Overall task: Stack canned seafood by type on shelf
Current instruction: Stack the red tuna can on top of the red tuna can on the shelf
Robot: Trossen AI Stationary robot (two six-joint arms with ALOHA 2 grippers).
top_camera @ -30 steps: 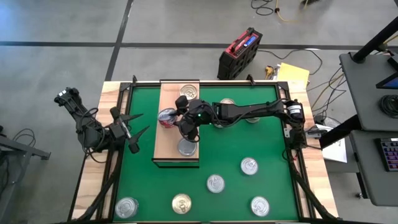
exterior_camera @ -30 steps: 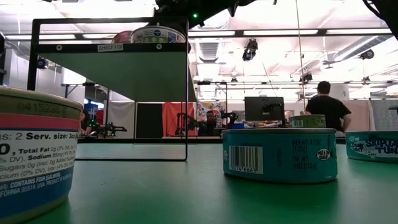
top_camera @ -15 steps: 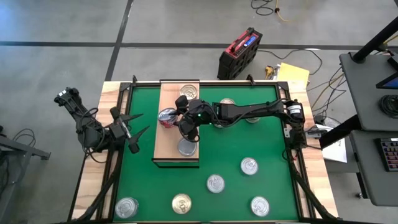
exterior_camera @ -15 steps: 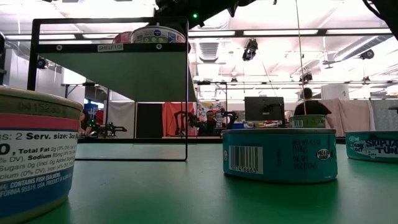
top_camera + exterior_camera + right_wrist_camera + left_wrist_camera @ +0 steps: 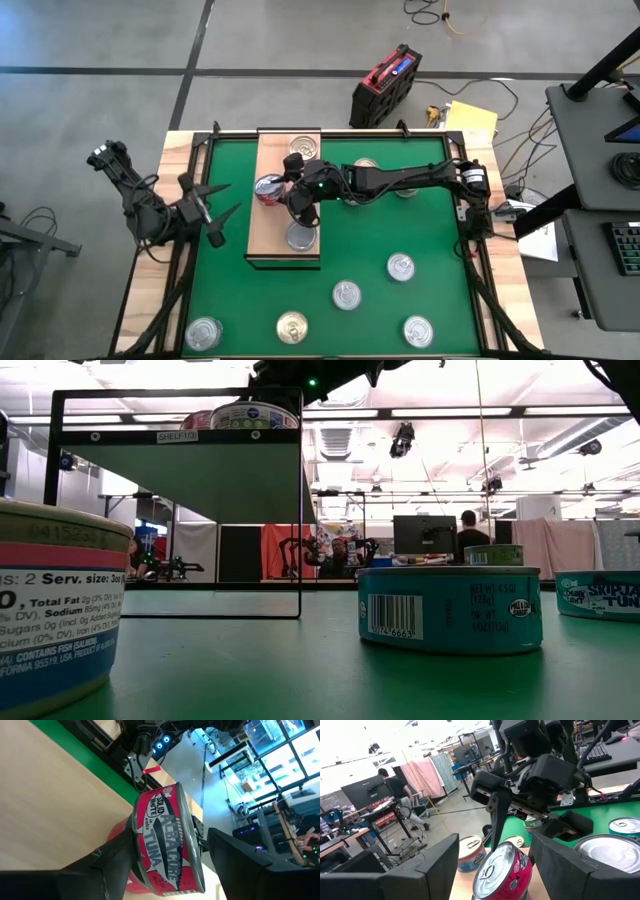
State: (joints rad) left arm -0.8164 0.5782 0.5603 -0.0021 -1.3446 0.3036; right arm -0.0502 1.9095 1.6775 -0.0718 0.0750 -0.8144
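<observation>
The right pincer (image 5: 285, 198) was positioned over the shelf (image 5: 270, 232), a light wooden board raised above the green tabletop (image 5: 370, 235) toward its left side and reaching the far edge. The right wrist view showed its fingers standing apart on either side of a red tuna can (image 5: 162, 842), with a gap visible between the can and at least one finger; the can was not clamped. That red can (image 5: 268, 188) stood at the left edge of the shelf, and appeared in the left wrist view to sit on top of another can of the same kind.

Two further cans were on the shelf: one gold-lidded near its far end (image 5: 300, 148) and one silver-lidded near its near end (image 5: 300, 237).

Five cans lay loose on the tabletop along its near edge: a silver one at the near left corner (image 5: 203, 332), a gold-lidded one (image 5: 292, 326), and three silver ones (image 5: 346, 294), (image 5: 401, 266), (image 5: 418, 329).

The left pincer (image 5: 222, 212) waited at the tabletop's left edge, fingers apart and holding nothing.
</observation>
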